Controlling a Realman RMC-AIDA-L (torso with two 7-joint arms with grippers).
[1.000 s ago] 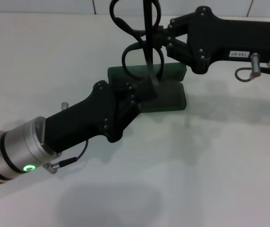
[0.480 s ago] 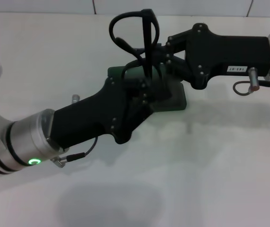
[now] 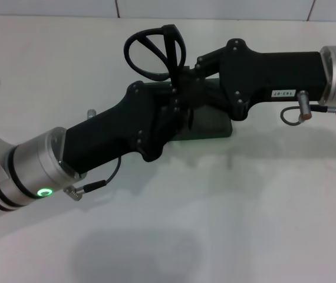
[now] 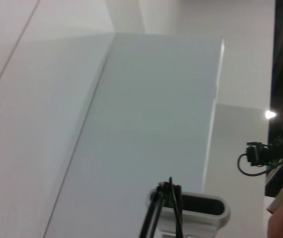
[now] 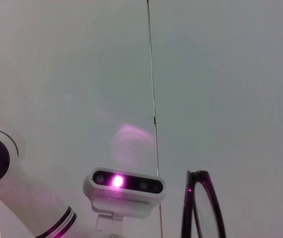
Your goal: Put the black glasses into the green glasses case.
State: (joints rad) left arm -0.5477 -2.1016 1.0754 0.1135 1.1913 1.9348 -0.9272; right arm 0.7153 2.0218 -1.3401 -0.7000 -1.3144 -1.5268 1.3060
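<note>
Two black grippers meet over the green glasses case (image 3: 212,127) at the middle of a pale, matte table (image 3: 262,206). The right gripper (image 3: 183,76), reaching in from the right, appears clamped on the black glasses (image 3: 150,50) near the frame's hinge end, holding them upright above the case; the left gripper (image 3: 177,112), coming up from the lower left, is pressed into the same spot, its fingers closed, but on what cannot be told because the two heads overlap. Compared with a second ago, the left arm has shifted to the right and the right arm to the left, closing in on each other, and the spectacles have swung from a more spread pose to a compact, folded-looking one standing clear of the case, which now shows only as a dark green strip beneath the arms. That reads as a hand-over or re-grip in mid-air, with the placing itself not yet done. The glasses are black and thick-framed with clear rounded lenses and slim curved temples, seen edge-on in the right wrist view (image 5: 201,208); the case is a hard, rounded-corner rectangle; the arms are matte black shells on brushed metal cuffs.
</note>
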